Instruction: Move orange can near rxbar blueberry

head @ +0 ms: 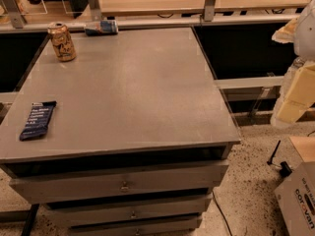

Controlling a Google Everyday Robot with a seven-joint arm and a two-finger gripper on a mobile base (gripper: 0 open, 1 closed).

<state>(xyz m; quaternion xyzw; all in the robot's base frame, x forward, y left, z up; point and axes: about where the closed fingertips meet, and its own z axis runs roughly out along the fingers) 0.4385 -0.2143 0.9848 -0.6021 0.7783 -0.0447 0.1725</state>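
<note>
Right edge, hard to read: the arm [306,31] enters as a pale, blurred mass, cut off by the frame. Below it hang cream-coloured blocks that I take to be the gripper [291,104]. It sits off the table's right side, over the floor, well above the height of the tabletop. How far open it is: cannot tell (outline smeared, partly out of frame). Whether it has hold of anything: it does not. It touches neither task item.

Orange can [61,42]: upright at the far left corner of the grey table [138,92], well apart from the gripper.

Rxbar blueberry [38,120]: flat near the front left edge, long axis running roughly front to back. Can and bar are well apart, with bare tabletop between them.

Blue and silver can [101,27]: on its side at the far edge, near the orange can, not touching it.

Drawers [123,183] under the tabletop, the lowest cut off at the bottom. A cardboard box [300,200] sits on the speckled floor at lower right, partly out of frame, with its print only partly legible.
</note>
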